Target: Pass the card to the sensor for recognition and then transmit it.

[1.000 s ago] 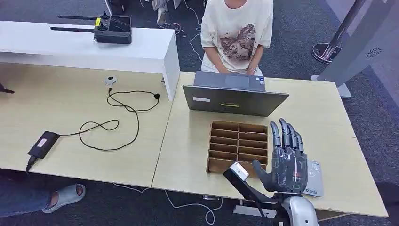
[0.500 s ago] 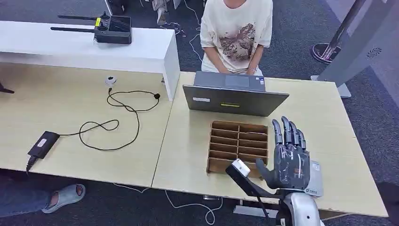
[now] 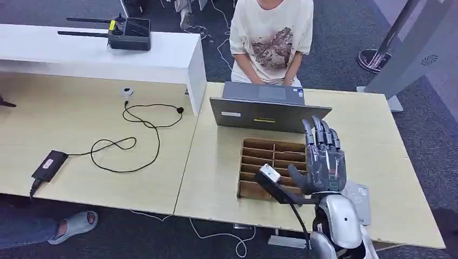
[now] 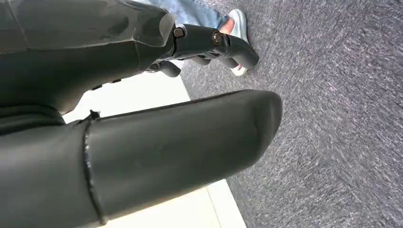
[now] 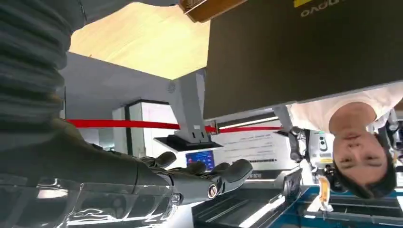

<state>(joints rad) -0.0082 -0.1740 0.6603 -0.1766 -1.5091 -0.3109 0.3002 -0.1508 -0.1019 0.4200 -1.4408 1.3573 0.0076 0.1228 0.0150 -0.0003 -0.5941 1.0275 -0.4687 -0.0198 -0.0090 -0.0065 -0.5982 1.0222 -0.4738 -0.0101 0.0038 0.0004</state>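
- Fingers [image 3: 318, 134] of the right hand [image 3: 322, 164] stand straight and slightly apart, thumb out to the side, holding nothing; the right wrist view shows the same hand [image 5: 190, 183] stretched out flat with nothing in it.
- Below the fingertips lies the brown wooden tray of small compartments [image 3: 264, 162]; the palm hangs over the tray's right edge.
- Beyond the fingertips stands the grey open laptop [image 3: 267, 113], its lid back facing the robot, with a person in a cream printed T-shirt [image 3: 271, 38] seated behind it.
- Behind the heel of the hand, near the silver forearm, the pale grey sensor [image 3: 357, 200] lies flat on the light wooden table [image 3: 216, 162], untouched and partly hidden by the arm.
- Well to the left of the fingers, a black cable [image 3: 132, 141] loops across the table to a black power adapter [image 3: 49, 164].
- Left hand [image 4: 209, 42] hangs over grey carpet; its dark fingers are stretched out nearly straight, with nothing between them and the thumb.
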